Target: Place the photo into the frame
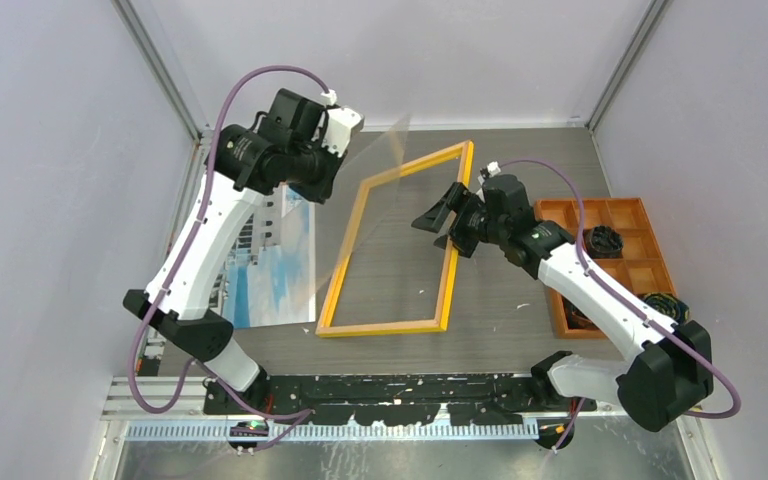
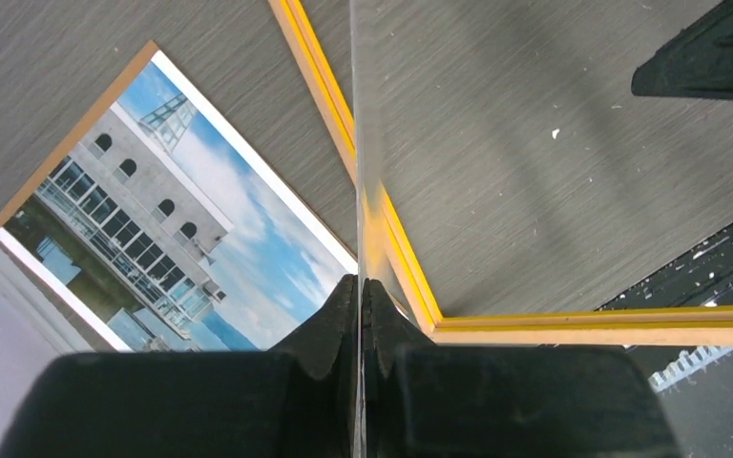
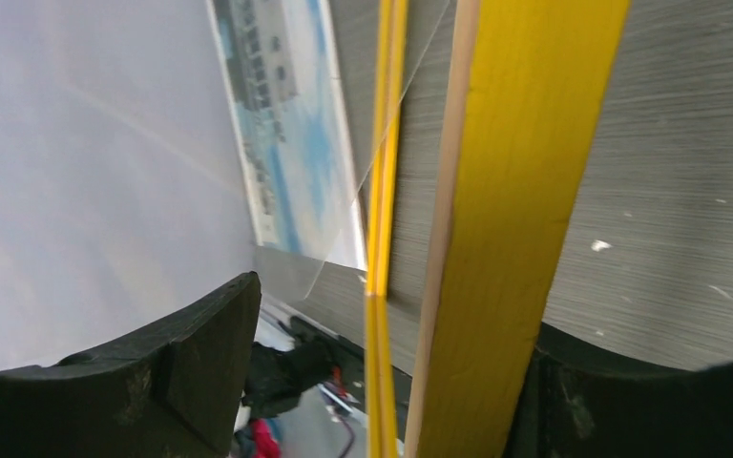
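Handling step: left tool (image 2: 359, 291) pressed together on the edge of a clear pane (image 2: 356, 143), which stands steeply over the frame's (image 1: 380, 327) left rail; judged to be clearing the opening.
Right tool (image 3: 401, 324): spread, straddling the right rail.
Photo (image 1: 275, 265): face up on the worktop (image 1: 520, 330), left of the frame.
Next move: park the pane without chipping it, then fetch the photo.
Views: the left wrist best shows the pinch.

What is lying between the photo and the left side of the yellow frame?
Only a narrow strip of bare grey table, clearest in the left wrist view. The left claw holds a clear pane over it.
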Robot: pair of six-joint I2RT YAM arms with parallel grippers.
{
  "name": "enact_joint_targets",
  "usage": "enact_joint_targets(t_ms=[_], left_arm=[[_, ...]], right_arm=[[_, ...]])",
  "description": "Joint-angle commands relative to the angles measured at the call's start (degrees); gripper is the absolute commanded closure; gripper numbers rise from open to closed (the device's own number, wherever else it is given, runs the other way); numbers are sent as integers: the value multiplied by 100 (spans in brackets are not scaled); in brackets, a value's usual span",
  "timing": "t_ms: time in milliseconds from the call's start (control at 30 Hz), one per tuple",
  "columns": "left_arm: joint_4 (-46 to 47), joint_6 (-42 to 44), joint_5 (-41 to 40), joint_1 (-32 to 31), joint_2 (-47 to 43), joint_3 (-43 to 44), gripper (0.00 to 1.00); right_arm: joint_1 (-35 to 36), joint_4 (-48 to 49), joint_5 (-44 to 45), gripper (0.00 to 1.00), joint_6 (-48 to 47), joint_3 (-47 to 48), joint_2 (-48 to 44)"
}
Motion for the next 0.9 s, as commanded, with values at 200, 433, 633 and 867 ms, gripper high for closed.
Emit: enact_joint_targets(t_ms=[200,433,633,867], left_arm=[[511,1026,-1739,-46,-404,912,99],[744,1433,-1908,-41,-616,971,99],[1230,1326,-1807,-47,-980,-444,99],[1679,1311,-1902,-41,-1166,-1570,99]], right_arm=[[-158,-951,672,35,-1290,-131,154],[-168,-1359,1241,39,-1938,-38,901],[-174,-1231,1524,40,-2217,-35,1404],[-181,-1281,2001,39,-2444,37,2002]])
